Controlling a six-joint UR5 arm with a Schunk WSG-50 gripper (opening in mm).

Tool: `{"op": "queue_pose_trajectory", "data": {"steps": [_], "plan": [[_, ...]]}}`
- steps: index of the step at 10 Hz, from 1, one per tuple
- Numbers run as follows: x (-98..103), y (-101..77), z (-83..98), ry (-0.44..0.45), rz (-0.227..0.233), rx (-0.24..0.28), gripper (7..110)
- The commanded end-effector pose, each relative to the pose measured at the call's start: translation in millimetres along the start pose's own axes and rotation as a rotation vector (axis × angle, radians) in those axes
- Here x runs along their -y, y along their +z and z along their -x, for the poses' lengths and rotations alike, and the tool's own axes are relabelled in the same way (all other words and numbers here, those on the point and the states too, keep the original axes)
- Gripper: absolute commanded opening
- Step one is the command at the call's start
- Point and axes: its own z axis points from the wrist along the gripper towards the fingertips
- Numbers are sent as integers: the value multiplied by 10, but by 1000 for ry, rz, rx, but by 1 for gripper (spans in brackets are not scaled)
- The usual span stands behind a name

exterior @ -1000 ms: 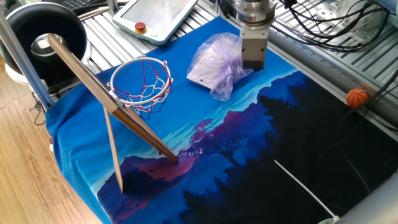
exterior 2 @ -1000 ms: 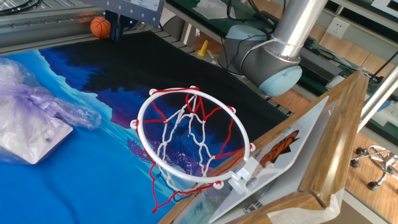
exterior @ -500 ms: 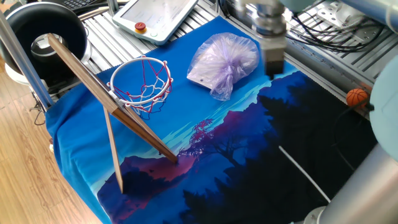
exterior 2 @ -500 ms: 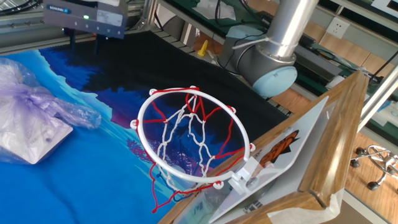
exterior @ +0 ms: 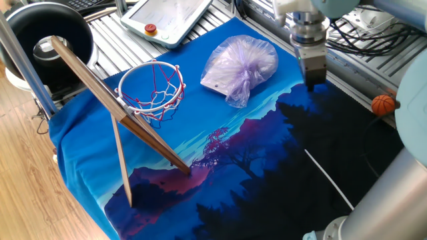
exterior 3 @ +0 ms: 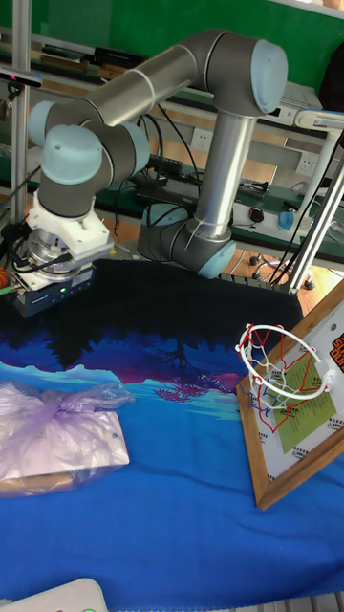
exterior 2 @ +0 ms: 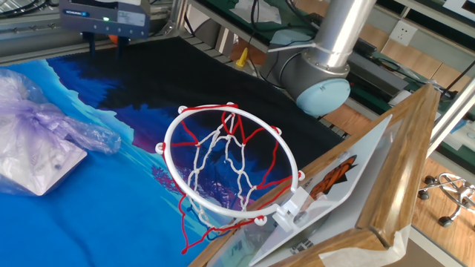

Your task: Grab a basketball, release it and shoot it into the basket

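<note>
The basketball (exterior: pixel 383 105) is a tiny orange ball at the far right edge of the dark cloth, beside the metal rails. My gripper (exterior: pixel 312 85) hangs over the cloth to the left of the ball, well apart from it, just right of the lilac bag. In the other fixed view my gripper (exterior 2: pixel 105 50) shows two dark fingers standing apart with nothing between them, and its body hides the ball. The basket (exterior: pixel 150 87) has a white rim and a white-and-red net on a leaning wooden backboard (exterior: pixel 100 100), and it is also seen close up as the basket (exterior 2: pixel 230 163) and as the basket (exterior 3: pixel 277 368).
A translucent lilac bag (exterior: pixel 240 67) lies on the blue cloth between basket and gripper. A big black tub (exterior: pixel 50 33) stands at the far left, with a white pendant (exterior: pixel 170 17) behind the cloth. Cables and rails run along the right side. The arm's base (exterior 2: pixel 319 81) rises beside the cloth.
My gripper has travelled from over the lilac bag to the right, toward the ball's side of the cloth. Ball, bag and basket have stayed put.
</note>
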Motion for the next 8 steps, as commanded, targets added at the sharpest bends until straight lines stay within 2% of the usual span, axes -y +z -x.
{"op": "queue_pose_trajectory", "data": {"steps": [1, 2, 3, 4, 5, 6, 7, 8], "plan": [[-78, 20, -89, 147, 36, -9, 44], [5, 20, -168, 207, -1, -38, 44], [-124, 16, 35, 159, 58, 39, 44], [-119, 17, 0, 177, 55, 24, 44], [-77, 20, -107, 149, 35, -16, 44], [-196, 12, -148, 65, 83, -33, 44], [-1, 183, -287, -34, 157, -72, 44], [114, 339, -550, -62, 188, -138, 44]]}}
